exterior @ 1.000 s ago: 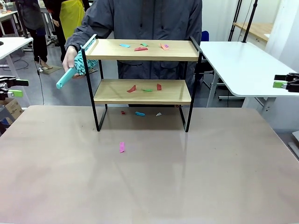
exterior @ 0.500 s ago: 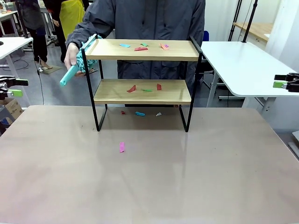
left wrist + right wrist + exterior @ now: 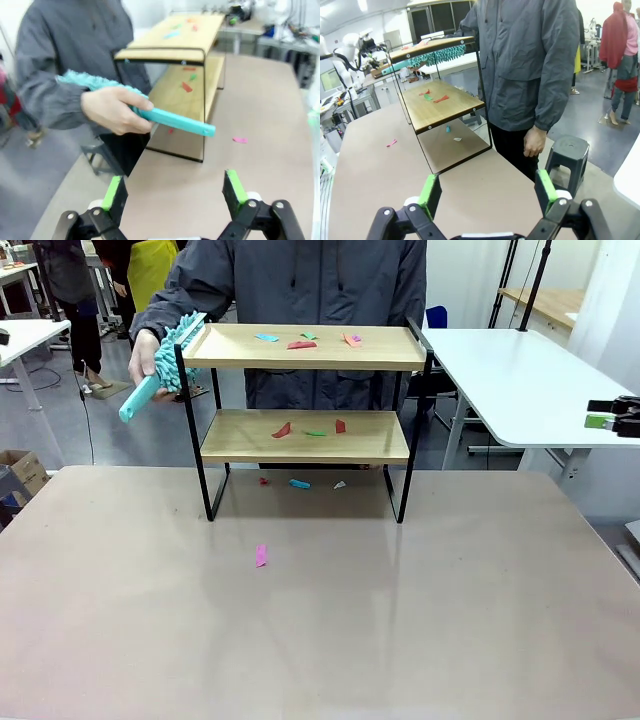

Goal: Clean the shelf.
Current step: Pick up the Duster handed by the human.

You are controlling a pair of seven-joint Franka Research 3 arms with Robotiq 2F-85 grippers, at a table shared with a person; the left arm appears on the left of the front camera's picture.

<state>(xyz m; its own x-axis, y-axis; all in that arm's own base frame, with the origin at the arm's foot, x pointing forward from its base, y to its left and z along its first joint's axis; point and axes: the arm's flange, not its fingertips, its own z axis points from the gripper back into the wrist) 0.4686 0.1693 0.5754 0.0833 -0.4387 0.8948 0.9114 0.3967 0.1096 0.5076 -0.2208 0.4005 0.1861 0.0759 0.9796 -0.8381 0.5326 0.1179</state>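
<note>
The shelf (image 3: 380,348) stands at the table's far side, with coloured paper scraps (image 3: 302,344) on its top board, more on the lower board (image 3: 283,430) and under it. A person behind it holds a teal fluffy duster (image 3: 170,355) in one hand (image 3: 143,352), its head at the top board's left end. In the left wrist view my left gripper (image 3: 172,195) is open and empty, short of the duster (image 3: 170,120) and the shelf (image 3: 170,97). My right gripper (image 3: 487,192) is open and empty too, well off the shelf (image 3: 445,102); it hovers at the right edge (image 3: 603,416).
A pink scrap (image 3: 261,555) lies on the beige table (image 3: 400,620) in front of the shelf. A white table (image 3: 520,380) stands to the right. A grey stool (image 3: 567,150) sits beside the person, whose other hand (image 3: 534,142) hangs down.
The person has lifted the duster up to the top board's left end. My left gripper has gone from the front view's left edge. My right gripper has stayed put.
</note>
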